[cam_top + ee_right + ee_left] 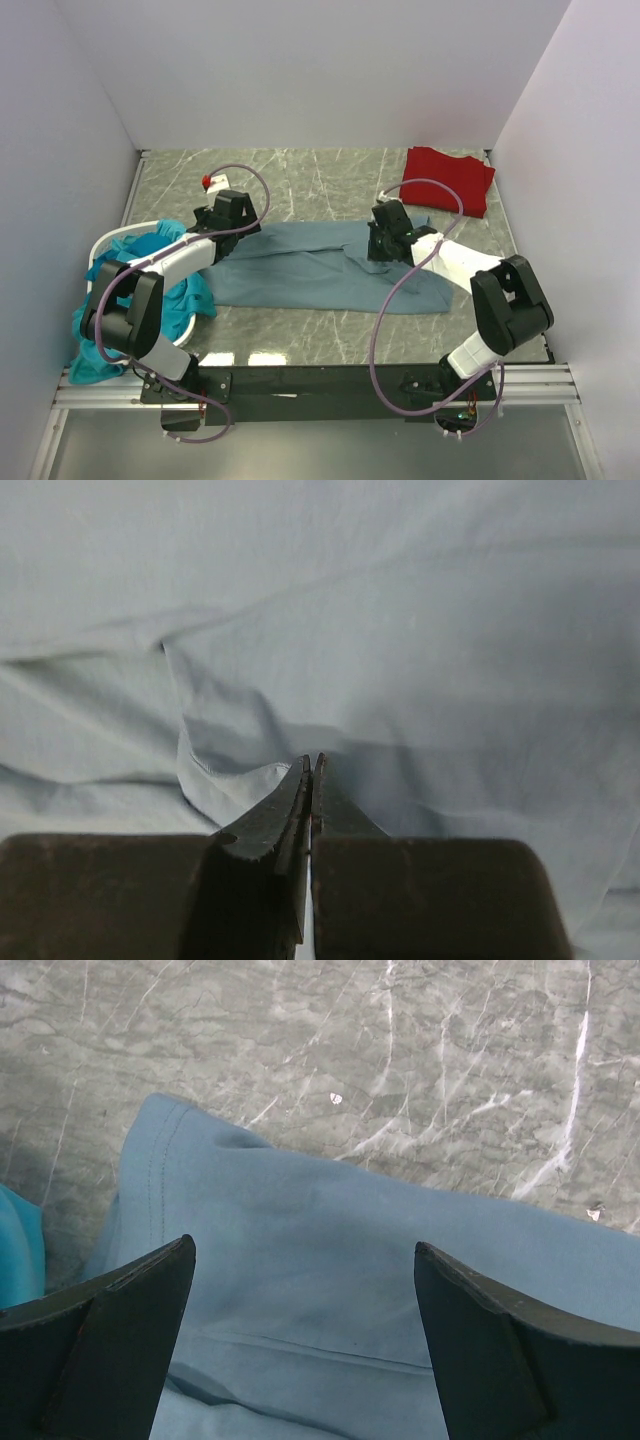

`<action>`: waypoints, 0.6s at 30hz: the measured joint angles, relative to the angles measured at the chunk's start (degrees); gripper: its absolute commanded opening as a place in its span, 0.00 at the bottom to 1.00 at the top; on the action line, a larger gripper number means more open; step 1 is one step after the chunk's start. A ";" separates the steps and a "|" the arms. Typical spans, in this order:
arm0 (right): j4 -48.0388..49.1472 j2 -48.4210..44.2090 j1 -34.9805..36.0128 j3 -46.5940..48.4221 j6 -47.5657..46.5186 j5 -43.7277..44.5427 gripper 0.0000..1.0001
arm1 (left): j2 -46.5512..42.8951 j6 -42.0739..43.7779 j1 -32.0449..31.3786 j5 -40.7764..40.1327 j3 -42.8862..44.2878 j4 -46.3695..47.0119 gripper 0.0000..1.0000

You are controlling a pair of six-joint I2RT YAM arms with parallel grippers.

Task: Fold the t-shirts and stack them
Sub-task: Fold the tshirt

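Observation:
A grey-blue t-shirt (300, 272) lies spread and wrinkled across the middle of the marble table. My left gripper (232, 215) is open just above its left end; in the left wrist view (302, 1245) the shirt's hemmed edge (330, 1230) lies between the wide-apart fingers. My right gripper (385, 238) is over the shirt's right part, shut on a small raised fold of it (312, 760), with the cloth (400, 610) filling that view. A red t-shirt (447, 180) lies folded at the back right.
A teal t-shirt (150, 290) is heaped in a white basket (120, 232) at the left, spilling over the rim; its edge shows in the left wrist view (15, 1250). White walls enclose the table.

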 measured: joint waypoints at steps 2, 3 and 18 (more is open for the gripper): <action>-0.44 -0.72 0.76 -0.96 0.70 0.61 0.00 | 0.00 0.00 0.02 0.17 -0.20 0.07 0.96; -0.66 -1.03 1.22 -1.44 1.11 1.01 0.00 | -0.02 -0.02 0.04 0.31 -0.39 0.20 0.96; -2.58 -4.76 8.13 -3.91 5.75 2.89 0.41 | -0.90 -0.04 0.07 0.81 -1.36 0.50 0.96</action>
